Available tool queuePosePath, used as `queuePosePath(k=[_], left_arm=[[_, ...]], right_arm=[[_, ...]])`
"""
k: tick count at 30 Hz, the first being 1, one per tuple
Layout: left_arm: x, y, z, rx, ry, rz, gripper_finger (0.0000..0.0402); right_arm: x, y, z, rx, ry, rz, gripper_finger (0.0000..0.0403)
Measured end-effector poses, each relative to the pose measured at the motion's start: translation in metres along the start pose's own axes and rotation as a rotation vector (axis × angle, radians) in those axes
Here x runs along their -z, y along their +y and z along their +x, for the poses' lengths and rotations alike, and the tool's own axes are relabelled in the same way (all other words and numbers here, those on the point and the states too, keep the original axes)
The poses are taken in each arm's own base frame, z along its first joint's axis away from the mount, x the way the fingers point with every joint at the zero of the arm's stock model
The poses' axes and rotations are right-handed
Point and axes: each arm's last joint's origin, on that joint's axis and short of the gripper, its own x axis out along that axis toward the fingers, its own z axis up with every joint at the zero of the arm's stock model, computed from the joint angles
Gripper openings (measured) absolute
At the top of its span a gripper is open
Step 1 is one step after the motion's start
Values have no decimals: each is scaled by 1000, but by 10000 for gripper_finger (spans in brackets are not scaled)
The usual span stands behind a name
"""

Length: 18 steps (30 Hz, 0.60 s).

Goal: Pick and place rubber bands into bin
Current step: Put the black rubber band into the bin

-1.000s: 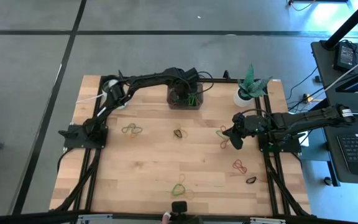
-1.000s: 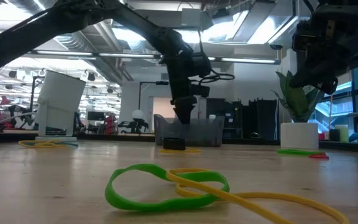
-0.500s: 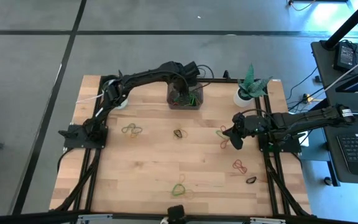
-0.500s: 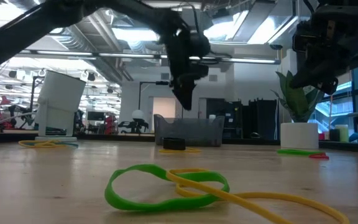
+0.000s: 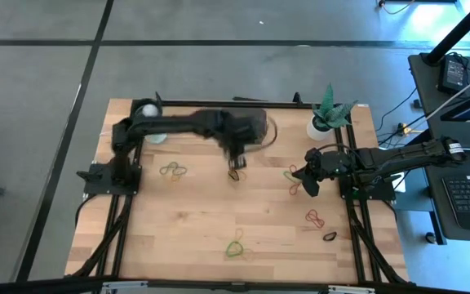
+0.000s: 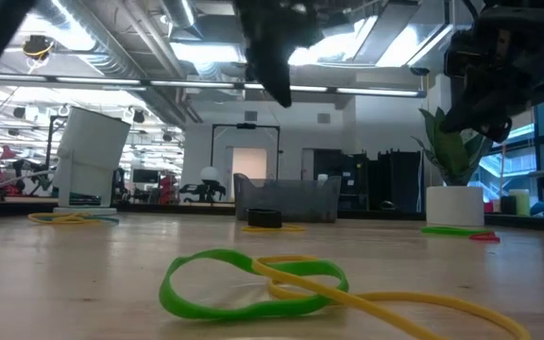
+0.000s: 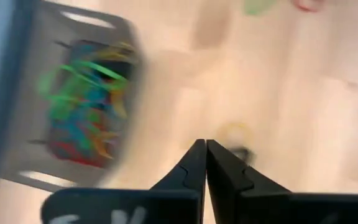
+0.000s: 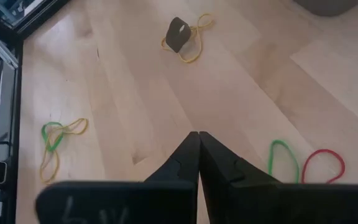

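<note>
The bin [image 7: 82, 106], dark and filled with many coloured rubber bands, stands at the table's far middle [image 5: 251, 126]. My left gripper [image 7: 205, 146] is shut and empty, high above the table [image 6: 272, 57], just on the near side of the bin and over a black and yellow rubber band [image 5: 235, 175]. My right gripper [image 5: 308, 181] hangs shut and empty at the right, above a green band [image 8: 283, 158] and a red band [image 8: 322, 165]. Other bands lie flat on the wood: a green and yellow one [image 6: 253, 283] near the front edge, another [image 5: 173, 170] at the left.
A white pot with a green plant [image 5: 321, 122] stands at the far right corner and a white cup [image 5: 148, 110] at the far left. A red band [image 5: 315, 217] and a black one [image 5: 330, 237] lie at the near right. Black frame rails edge the table.
My left gripper has risen out of the bin and swung quickly toward the table's near edge, ending high over the black and yellow band. The bin and the bands on the table have stayed where they were.
</note>
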Motion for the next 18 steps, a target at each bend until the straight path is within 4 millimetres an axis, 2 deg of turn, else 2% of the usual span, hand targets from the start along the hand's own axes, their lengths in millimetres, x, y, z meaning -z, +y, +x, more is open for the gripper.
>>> queuePosePath(k=[4,10,14,18], left_arm=[[35,-45,-1,36,-14,-54,2],[103,-96,-10,40,-84,-182,2],[140,-114,-23,43,-169,-234,3],[166,-119,-36,2,-246,-253,2]], right_arm=[[-1,1,0,0,-17,-57,12],[-17,9,-2,5,-234,-227,12],[-21,12,-4,-13,-258,-240,7],[-20,16,-15,34,-102,-135,3]])
